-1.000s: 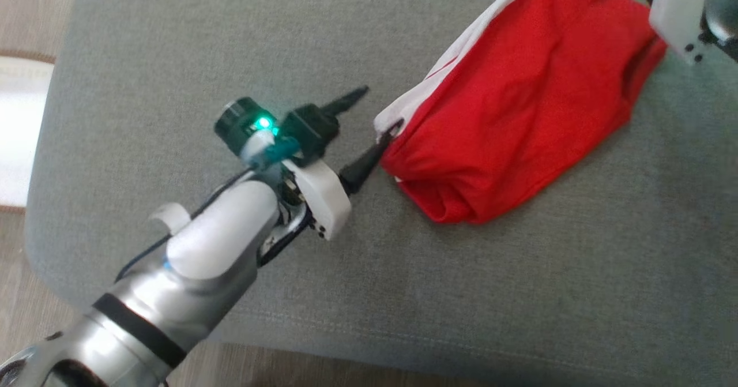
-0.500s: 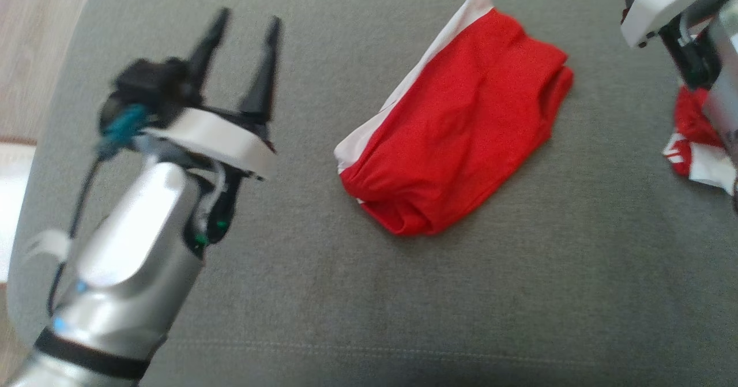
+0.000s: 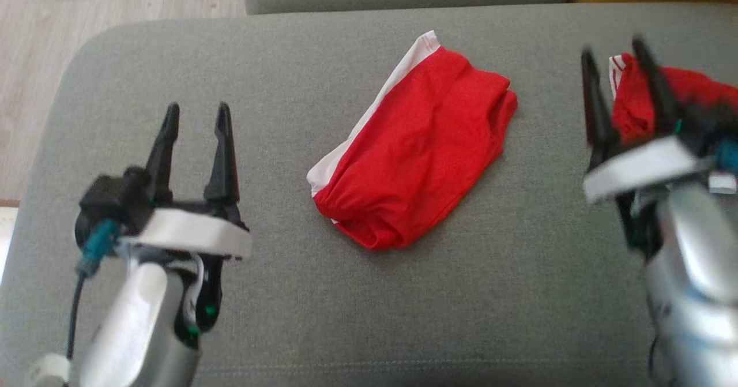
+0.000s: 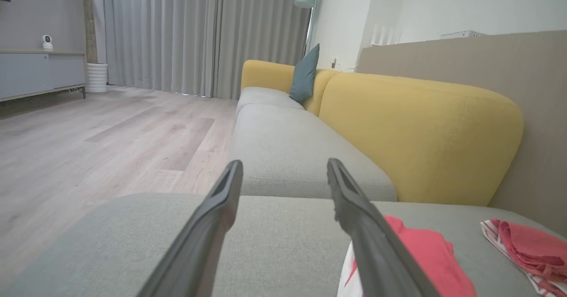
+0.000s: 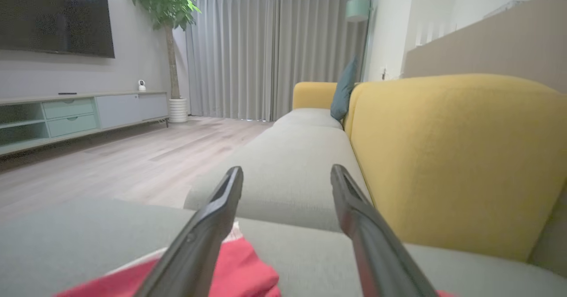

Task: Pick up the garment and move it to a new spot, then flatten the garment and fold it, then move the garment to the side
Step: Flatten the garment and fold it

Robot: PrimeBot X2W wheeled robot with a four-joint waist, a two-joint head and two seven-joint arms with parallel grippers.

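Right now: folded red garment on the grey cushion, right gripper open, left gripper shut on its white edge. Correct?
No: the head view shows the left gripper open, clear of the red garment, holding nothing. The garment does lie on the grey cushion and the right gripper is open.

I look along a grey sofa seat (image 3: 369,318) with a yellow backrest (image 5: 443,155); a teal cushion (image 4: 304,73) leans against it. A pale wood floor (image 4: 110,142) runs to grey floor-length curtains (image 5: 274,49). A dark television (image 5: 53,16) hangs above a low cabinet (image 5: 75,111), with a potted tree (image 5: 166,5) beside it.
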